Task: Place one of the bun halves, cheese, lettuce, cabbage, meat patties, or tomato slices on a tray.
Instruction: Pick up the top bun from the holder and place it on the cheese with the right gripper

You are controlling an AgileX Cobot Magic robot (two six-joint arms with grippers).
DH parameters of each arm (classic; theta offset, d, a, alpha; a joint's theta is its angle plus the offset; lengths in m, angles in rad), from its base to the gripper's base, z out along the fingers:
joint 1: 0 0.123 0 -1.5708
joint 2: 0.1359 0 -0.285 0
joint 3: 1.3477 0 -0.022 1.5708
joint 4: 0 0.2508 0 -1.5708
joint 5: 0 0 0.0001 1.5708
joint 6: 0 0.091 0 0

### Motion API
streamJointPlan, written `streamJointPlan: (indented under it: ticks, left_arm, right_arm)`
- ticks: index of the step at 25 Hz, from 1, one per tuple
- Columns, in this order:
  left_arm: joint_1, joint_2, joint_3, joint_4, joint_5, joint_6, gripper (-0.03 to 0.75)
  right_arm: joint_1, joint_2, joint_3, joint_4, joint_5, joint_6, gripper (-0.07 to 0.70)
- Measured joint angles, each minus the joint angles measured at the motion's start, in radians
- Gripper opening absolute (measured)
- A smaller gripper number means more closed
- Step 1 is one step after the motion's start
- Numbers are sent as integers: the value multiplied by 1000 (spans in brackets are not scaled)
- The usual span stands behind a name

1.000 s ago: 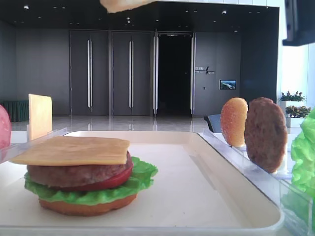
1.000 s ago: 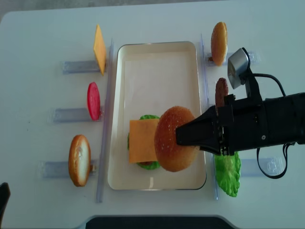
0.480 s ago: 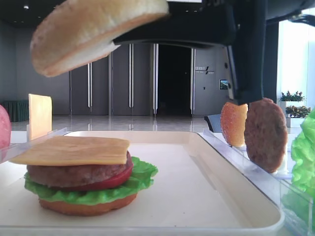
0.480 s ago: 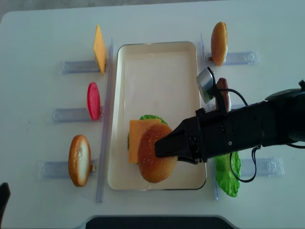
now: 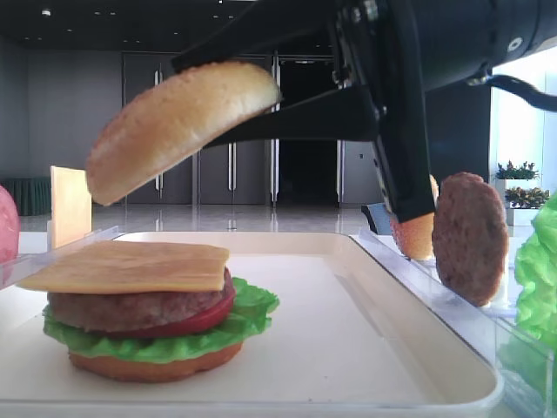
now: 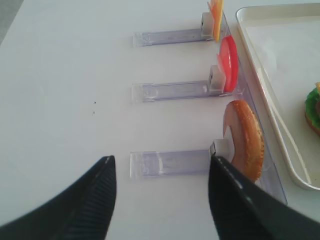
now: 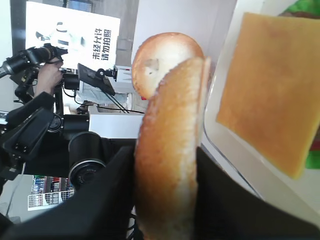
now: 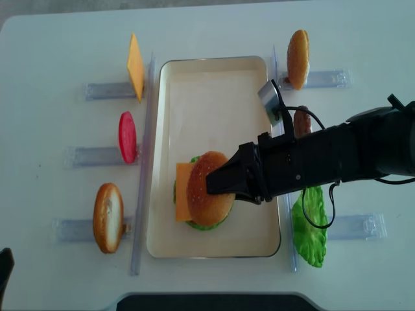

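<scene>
Over the white table [image 8: 58, 39], the right tool [image 8: 217, 184] clamps a light, stiff golden-brown domed bun top [image 8: 209, 188] by its rim.

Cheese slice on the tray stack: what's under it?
Under the cheese slice: a meat patty, a tomato slice, lettuce, then the bottom bun on the tray. Anything within the stack's middle is covered.
</scene>
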State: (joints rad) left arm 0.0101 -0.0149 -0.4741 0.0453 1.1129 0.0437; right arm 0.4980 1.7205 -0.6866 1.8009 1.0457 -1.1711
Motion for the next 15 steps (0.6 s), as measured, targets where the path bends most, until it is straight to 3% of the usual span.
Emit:
streamJointPlan:
  ticks: [15]
  left_arm:
    - [0, 0, 0, 0, 0, 0, 450]
  right_arm:
    - [70, 80, -101, 0, -35, 8, 236]
